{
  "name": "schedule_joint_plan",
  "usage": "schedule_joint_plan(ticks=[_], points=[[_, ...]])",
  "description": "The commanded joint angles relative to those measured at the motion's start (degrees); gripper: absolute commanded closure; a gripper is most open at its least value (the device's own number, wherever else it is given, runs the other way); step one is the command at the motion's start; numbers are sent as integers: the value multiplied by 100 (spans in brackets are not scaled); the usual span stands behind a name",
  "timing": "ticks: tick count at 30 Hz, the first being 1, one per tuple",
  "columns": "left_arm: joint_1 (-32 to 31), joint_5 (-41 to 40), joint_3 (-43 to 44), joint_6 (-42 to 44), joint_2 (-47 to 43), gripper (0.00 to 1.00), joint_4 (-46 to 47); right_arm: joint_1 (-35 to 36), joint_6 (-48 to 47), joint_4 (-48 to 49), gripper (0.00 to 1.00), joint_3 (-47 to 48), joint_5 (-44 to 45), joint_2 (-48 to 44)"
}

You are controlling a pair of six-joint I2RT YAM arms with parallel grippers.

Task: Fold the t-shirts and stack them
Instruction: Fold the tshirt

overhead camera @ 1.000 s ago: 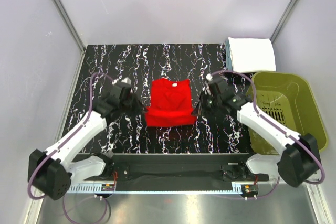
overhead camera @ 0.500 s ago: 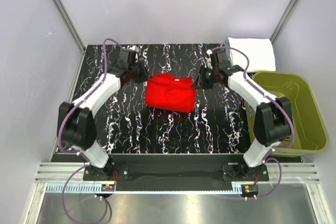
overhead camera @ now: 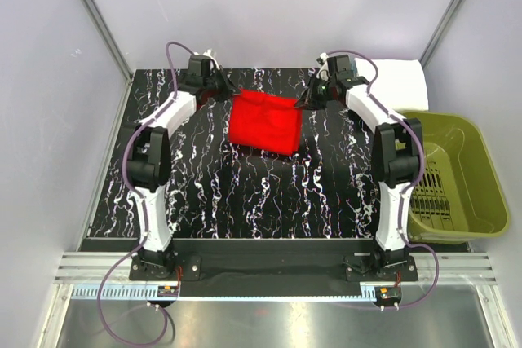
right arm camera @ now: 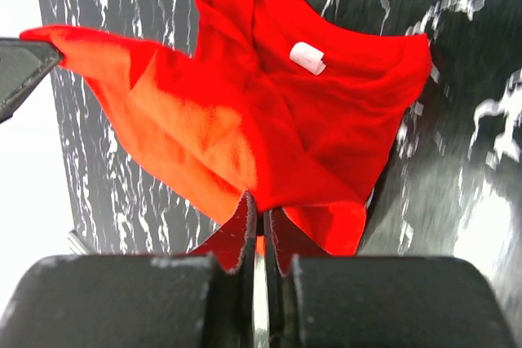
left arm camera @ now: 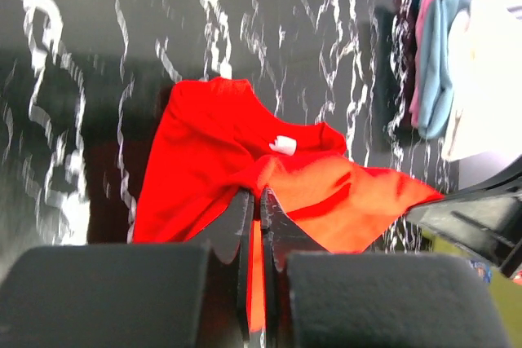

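The red t-shirt [overhead camera: 263,122] hangs stretched between my two grippers over the far middle of the black marbled table [overhead camera: 212,193]. My left gripper [overhead camera: 225,94] is shut on its far left corner; the left wrist view shows the cloth [left arm camera: 245,160] pinched between the jaws of that gripper [left arm camera: 259,198]. My right gripper [overhead camera: 305,103] is shut on the far right corner; the right wrist view shows the shirt [right arm camera: 277,112] with its white neck label, held by that gripper [right arm camera: 261,205]. A folded white t-shirt [overhead camera: 398,81] lies at the far right corner.
An olive-green plastic basket [overhead camera: 457,173] stands at the table's right side. Pale blue and pink cloth edges [left arm camera: 432,55] show in the left wrist view beside the white stack. Grey walls close in the far side and both flanks.
Both grippers have carried the shirt's near edge away to the far side of the table. The arms are now stretched out, and the shirt has shifted away from the near edge.
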Motion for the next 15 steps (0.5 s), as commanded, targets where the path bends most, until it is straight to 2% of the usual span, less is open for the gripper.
schedule_joint_plan(ticks=[1, 3, 5, 7, 9, 10, 11, 12, 13, 15], points=[[117, 342, 590, -82, 545, 95, 457, -64, -69, 172, 94, 613, -409, 516], [170, 465, 801, -179, 914, 96, 570, -99, -43, 128, 91, 1001, -401, 929], [249, 597, 986, -214, 1265, 94, 738, -152, -16, 198, 80, 1246, -400, 1219], [310, 694, 1381, -180, 1608, 69, 773, -187, 28, 416, 76, 1361, -330, 1413], [363, 790, 1784, -127, 1785, 67, 878, -266, 115, 549, 73, 1660, -347, 1537], [442, 896, 1882, -188, 1916, 65, 1070, -284, 142, 593, 68, 1791, -374, 1598], [478, 1027, 1953, -327, 1952, 62, 1298, -301, 159, 602, 54, 2036, -374, 1660], [521, 1089, 2110, -372, 1979, 57, 1327, -328, 133, 602, 52, 2100, -296, 1651], [574, 1081, 2173, -373, 1988, 46, 1309, -328, 72, 602, 50, 2144, -260, 1625], [610, 1046, 2357, -128, 1953, 39, 1126, -337, -147, 533, 39, 2144, -173, 1467]])
